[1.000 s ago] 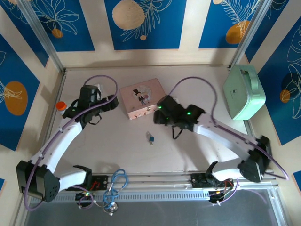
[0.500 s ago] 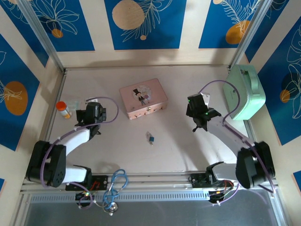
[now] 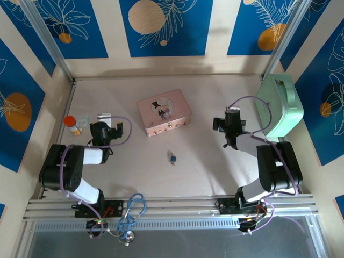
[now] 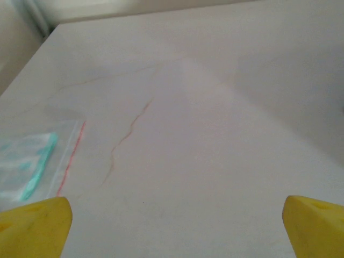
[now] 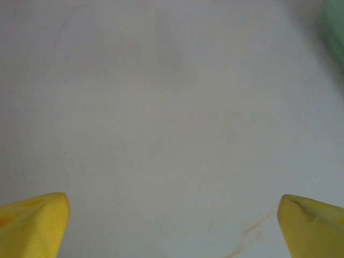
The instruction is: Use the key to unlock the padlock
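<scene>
The padlock [image 3: 171, 157] is a tiny silvery lock with a blue part, lying on the table in front of the pink tin [image 3: 164, 112]. I cannot make out a separate key. My left gripper [image 3: 105, 126] is drawn back at the left, far from the lock, and is open with nothing between its yellow fingertips [image 4: 37, 223]. My right gripper [image 3: 232, 119] is drawn back at the right and is also open, with its yellow fingertips [image 5: 35, 223] wide apart over bare table.
A mint-green case [image 3: 279, 105] leans at the right wall, its edge [image 5: 336, 32] in the right wrist view. A clear plastic bag [image 4: 27, 166] and an orange-capped vial [image 3: 71, 124] lie at the left. Blue cable [image 3: 131, 212] coils by the bases.
Both arms have pulled away from the pink tin and folded back toward their own sides. The padlock and the tin have not moved.
</scene>
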### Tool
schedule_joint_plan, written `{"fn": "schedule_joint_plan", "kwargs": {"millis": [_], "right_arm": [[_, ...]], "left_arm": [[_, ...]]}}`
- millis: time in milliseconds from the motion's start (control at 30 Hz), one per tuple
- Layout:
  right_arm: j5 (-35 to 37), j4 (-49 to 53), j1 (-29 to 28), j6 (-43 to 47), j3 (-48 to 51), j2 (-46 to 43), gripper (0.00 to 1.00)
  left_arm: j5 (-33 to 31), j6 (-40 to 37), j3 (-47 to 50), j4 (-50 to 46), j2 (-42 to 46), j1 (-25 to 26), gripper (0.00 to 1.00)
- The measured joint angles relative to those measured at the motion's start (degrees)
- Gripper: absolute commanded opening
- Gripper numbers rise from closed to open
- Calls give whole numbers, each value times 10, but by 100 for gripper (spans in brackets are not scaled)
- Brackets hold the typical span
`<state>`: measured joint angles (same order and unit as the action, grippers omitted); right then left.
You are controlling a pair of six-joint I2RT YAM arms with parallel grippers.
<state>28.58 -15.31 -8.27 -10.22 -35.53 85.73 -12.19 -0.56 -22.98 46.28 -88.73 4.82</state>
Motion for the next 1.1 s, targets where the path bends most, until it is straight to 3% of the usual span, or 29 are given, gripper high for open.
{"fn": "schedule_joint_plan", "kwargs": {"millis": [233, 367, 1100], "right_arm": [[-146, -123, 77, 24, 34, 7, 99], [-196, -243, 92, 25, 108, 10, 99], [-163, -306, 68, 23, 132, 20, 99]], "left_arm": [[44, -9, 10, 40, -7, -1, 100], [49, -11, 10, 52, -7, -1, 100], [49, -15, 12, 64, -7, 0, 100]]}}
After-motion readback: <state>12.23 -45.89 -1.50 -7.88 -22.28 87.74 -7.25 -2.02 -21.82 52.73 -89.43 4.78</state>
